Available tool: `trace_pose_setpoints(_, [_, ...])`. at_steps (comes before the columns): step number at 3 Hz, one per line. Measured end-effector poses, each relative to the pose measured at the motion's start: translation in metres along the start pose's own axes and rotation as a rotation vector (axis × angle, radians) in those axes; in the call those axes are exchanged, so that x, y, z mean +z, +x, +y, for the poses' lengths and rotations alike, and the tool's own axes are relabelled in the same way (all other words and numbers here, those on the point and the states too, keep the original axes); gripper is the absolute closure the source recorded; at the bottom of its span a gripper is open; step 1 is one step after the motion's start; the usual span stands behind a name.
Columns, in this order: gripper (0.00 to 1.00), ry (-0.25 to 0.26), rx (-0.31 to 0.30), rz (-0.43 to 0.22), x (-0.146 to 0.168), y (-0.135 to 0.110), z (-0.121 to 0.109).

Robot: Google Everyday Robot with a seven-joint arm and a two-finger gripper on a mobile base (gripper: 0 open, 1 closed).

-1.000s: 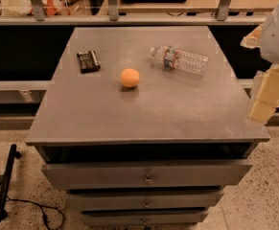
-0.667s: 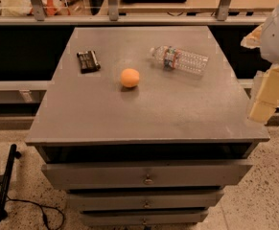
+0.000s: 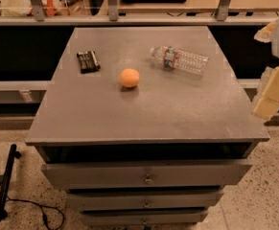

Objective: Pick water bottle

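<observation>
The water bottle (image 3: 180,59) lies on its side at the back right of the grey cabinet top (image 3: 148,114), its white cap pointing left and its blue-green and red label band near the neck. My gripper (image 3: 272,92) hangs at the right edge of the view, beside the cabinet's right side. It is well to the right of the bottle and nearer the front, apart from it and holding nothing that shows. Part of it is cut off by the view's edge.
An orange ball (image 3: 129,77) sits near the middle of the top, left of the bottle. A black rectangular object (image 3: 88,61) lies at the back left. The cabinet has drawers (image 3: 147,176) below. A counter with metal posts (image 3: 112,4) runs behind. A black cable (image 3: 5,186) lies on the floor at left.
</observation>
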State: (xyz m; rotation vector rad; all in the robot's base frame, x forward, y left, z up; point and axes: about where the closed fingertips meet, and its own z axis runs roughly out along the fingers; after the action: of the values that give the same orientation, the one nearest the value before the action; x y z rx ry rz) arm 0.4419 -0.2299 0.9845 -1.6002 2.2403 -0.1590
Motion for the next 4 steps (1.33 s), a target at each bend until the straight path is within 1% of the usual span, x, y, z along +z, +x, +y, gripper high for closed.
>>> trace_pose_setpoints(1, [0.00, 0.059, 0.059, -0.026, -0.006, 0.013, -0.009])
trace_pose_setpoints(2, [0.00, 0.090, 0.117, -0.077, -0.009, 0.026, -0.019])
trace_pose_setpoints(3, [0.00, 0.119, 0.194, -0.154, -0.010, 0.046, -0.040])
trace_pose_setpoints(4, [0.00, 0.133, 0.238, -0.199, -0.004, 0.064, -0.068])
